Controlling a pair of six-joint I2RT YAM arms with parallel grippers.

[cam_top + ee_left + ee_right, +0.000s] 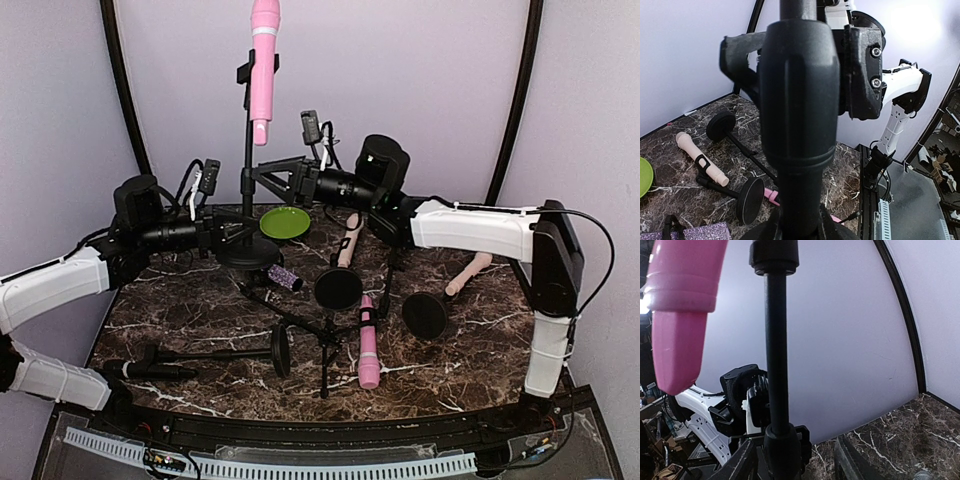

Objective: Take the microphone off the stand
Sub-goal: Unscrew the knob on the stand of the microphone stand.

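Observation:
A pink microphone (264, 60) sits in the clip at the top of an upright black stand (247, 170), whose round base (248, 252) is in the air above the marble table. My left gripper (232, 235) is shut on the stand's pole low down; in the left wrist view (800, 227) the pole (799, 125) fills the space between the fingers. My right gripper (262, 180) is open around the pole at mid height, below the microphone. In the right wrist view (795, 460) the pole (776, 340) runs up between the fingers and the microphone (680, 315) hangs at the upper left.
A green plate (285, 222) lies behind the base. Several other stands lie on the table (480, 340), with round bases (338, 289) (425, 315). A pink microphone (368, 340), two beige ones (350, 238) (468, 273) and a black one (150, 370) lie with them.

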